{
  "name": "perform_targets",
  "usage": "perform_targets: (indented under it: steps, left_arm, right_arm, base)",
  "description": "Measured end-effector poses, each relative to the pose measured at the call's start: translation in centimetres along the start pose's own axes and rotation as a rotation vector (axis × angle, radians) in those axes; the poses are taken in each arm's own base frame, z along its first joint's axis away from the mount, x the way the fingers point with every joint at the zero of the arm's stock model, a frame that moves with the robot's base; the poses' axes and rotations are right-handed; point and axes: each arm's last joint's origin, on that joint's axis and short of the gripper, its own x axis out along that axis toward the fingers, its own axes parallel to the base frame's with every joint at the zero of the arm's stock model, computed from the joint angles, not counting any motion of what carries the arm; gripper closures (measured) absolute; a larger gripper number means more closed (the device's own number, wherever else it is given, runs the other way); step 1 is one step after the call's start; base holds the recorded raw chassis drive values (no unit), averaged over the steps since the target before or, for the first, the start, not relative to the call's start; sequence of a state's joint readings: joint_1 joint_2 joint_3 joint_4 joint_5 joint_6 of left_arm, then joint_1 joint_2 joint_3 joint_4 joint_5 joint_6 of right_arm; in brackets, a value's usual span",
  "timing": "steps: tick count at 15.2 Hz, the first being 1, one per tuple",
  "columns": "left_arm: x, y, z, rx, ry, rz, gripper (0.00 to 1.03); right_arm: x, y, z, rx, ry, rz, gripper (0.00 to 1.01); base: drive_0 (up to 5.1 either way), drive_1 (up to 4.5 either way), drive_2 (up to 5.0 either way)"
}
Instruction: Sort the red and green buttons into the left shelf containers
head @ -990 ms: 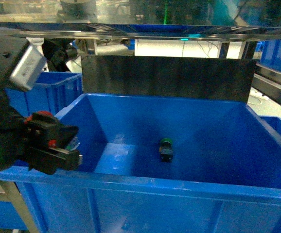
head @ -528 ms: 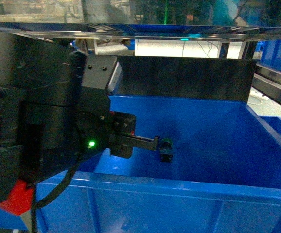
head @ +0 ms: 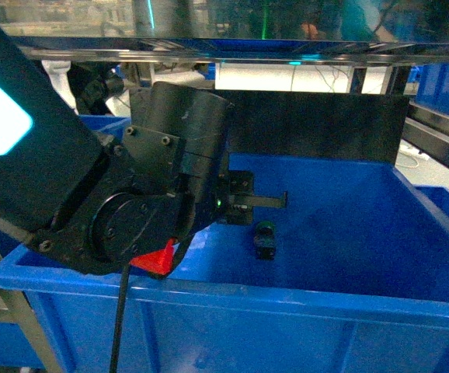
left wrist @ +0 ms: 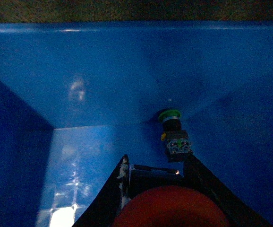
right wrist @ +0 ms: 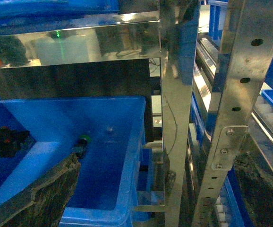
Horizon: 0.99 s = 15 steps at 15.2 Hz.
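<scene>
Left claw [head: 275, 200] is inside the large deep blue plastic bin with a rolled rim [head: 232, 297], reaching in over the near-left corner. It is clamped on the red mushroom-cap push button [left wrist: 170, 208]; the wrist view shows the dark fingers [left wrist: 109, 194] hugging both sides of the cap. Green-cap push button on a dark blocky body [head: 265, 238] lies on the bin floor, on its side, cap toward the far wall, just below and ahead of the claw, not touching it. Bin floor left of the green button is bare; the green cap is almost against the foot of the far wall, the left wall well apart from it. Steel shelf rail [head: 232, 48] runs close overhead. Right claw: open; its wrist camera shows its fingers and the bin's right edge beside the perforated steel shelf uprights [right wrist: 231, 109].
</scene>
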<state>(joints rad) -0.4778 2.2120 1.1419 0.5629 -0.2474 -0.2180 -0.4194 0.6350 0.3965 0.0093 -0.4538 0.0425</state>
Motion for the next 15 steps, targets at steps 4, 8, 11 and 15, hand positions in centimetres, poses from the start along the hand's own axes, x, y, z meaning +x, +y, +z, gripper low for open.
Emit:
perform_targets:
  steps: [4,8,11,15]
  left_arm:
    - [1.4,-0.2,-0.3,-0.036,0.018,-0.030,0.55]
    - [0.6,0.3,0.0,-0.047,-0.012,-0.036,0.25]
    - [-0.9,1.1,0.1,-0.044,-0.035,-0.045,0.08]
    - [-7.4,4.6,0.9,-0.045,-0.118,-0.084,0.05]
  right_arm:
    - [0.0,0.0,0.0,0.000,0.000,0.000,0.03]
    - [0.0,0.0,0.0,0.000,0.000,0.000,0.03]
    - [0.0,0.0,0.0,0.000,0.000,0.000,0.03]
    - [0.0,0.0,0.0,-0.001,-0.001,0.000,0.03]
  base:
    - [0.0,0.00,0.0]
    - [0.0,0.00,0.0]
    - [0.0,0.00,0.0]
    - [0.0,0.00,0.0]
